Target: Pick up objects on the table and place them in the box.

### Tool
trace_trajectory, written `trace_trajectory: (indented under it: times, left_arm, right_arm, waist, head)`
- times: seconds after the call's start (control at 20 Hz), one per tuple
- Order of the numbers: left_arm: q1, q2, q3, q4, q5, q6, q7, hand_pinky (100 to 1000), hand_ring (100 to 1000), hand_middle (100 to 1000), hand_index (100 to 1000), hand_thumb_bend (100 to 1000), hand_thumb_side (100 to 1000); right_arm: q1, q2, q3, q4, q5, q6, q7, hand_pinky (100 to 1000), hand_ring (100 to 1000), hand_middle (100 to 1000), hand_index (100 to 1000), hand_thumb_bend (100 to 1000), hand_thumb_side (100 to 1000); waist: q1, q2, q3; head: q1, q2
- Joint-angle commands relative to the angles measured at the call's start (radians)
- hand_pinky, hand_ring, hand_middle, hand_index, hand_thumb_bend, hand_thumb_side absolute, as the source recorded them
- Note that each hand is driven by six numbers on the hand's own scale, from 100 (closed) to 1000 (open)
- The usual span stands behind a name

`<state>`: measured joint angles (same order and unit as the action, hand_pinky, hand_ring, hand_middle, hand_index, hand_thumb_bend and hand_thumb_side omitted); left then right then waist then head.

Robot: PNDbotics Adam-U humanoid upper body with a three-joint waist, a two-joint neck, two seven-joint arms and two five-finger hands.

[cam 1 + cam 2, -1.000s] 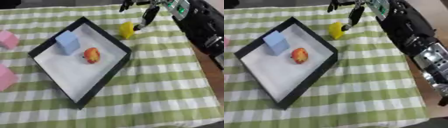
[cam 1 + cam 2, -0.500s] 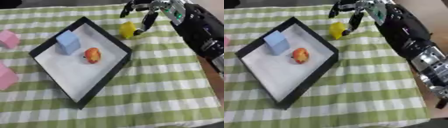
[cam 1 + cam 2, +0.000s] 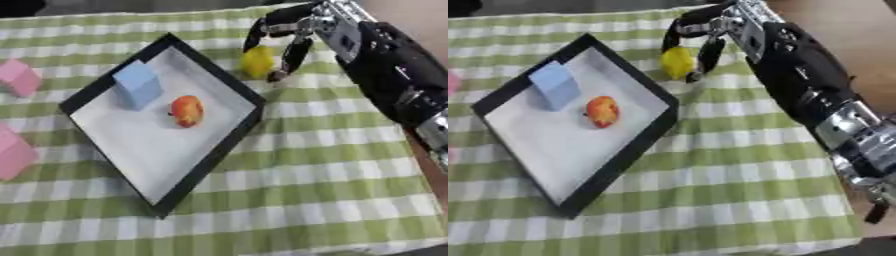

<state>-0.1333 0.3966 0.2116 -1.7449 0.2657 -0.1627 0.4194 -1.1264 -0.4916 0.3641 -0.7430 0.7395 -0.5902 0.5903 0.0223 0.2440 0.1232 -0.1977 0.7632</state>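
we are bringing our right hand over the yellow block, fingers curling down on both sides of it but not clamping, the block sitting on the cloth just outside the box rim, box to its left.

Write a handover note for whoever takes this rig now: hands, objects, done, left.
Right hand: fingers curled down around the yellow block, which sits on the checked cloth just beyond the black-rimmed white box; whether it is gripped, cannot tell.
Left hand: not in view.
Done: light blue cube and orange-red fruit are in the box.
Left: the yellow block, and two pink blocks at the cloth's left edge.
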Motion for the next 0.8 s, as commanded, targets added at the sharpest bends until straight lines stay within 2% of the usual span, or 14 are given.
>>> trace_trajectory:
  times: [0.05, 0.15, 0.2, 0.25, 0.35, 0.5, 0.8]
  left_arm:
    - [-0.009, 0.024, 0.004, -0.015, 0.002, 0.0, -0.001, 812, 798, 838, 819, 120, 798]
    - [-0.009, 0.024, 0.003, -0.015, 0.002, 0.001, -0.002, 812, 798, 838, 818, 119, 799]
    - [-0.009, 0.023, 0.003, -0.015, 0.002, 0.001, -0.002, 813, 797, 838, 818, 119, 798]
    - [-0.008, 0.023, 0.003, -0.015, 0.002, 0.001, -0.002, 813, 797, 838, 818, 119, 798]
    - [-0.008, 0.023, 0.003, -0.015, 0.002, 0.001, -0.003, 812, 797, 836, 816, 119, 797]
    - [-0.007, 0.025, 0.003, -0.016, 0.001, 0.001, -0.003, 813, 797, 835, 816, 120, 796]
    - [-0.003, 0.029, 0.004, -0.016, 0.0, 0.001, -0.003, 813, 797, 834, 816, 119, 794]
  right_arm:
    - [-0.012, -0.007, -0.01, 0.006, 0.006, -0.097, 0.076, 842, 777, 649, 752, 480, 132]
    - [-0.009, -0.003, -0.017, 0.017, -0.012, -0.07, 0.051, 825, 729, 580, 694, 448, 100]
    - [-0.009, -0.001, -0.019, 0.02, -0.025, -0.053, 0.04, 817, 699, 535, 656, 390, 100]
    - [-0.009, 0.0, -0.021, 0.02, -0.04, -0.034, 0.029, 816, 696, 531, 651, 385, 100]
    - [-0.01, -0.001, -0.019, 0.01, -0.074, -0.003, 0.013, 809, 662, 481, 596, 304, 100]
    - [-0.015, -0.011, -0.007, -0.031, -0.134, 0.039, 0.012, 804, 641, 449, 562, 271, 100]
    - [-0.045, -0.05, 0.03, -0.165, -0.245, 0.11, 0.054, 794, 624, 429, 550, 246, 100]
  waist:
    - [0.006, -0.009, 0.0]
    - [0.007, -0.01, 0.0]
    - [0.007, -0.01, 0.0]
    - [0.007, -0.011, 0.0]
    - [0.007, -0.013, -0.001]
    - [0.006, -0.017, -0.002]
    - [0.003, -0.025, -0.008]
  head:
    - [0.002, -0.011]
    - [0.002, -0.01]
    - [0.002, -0.01]
    - [0.002, -0.01]
    - [0.003, -0.009]
    - [0.005, -0.007]
    - [0.006, -0.002]
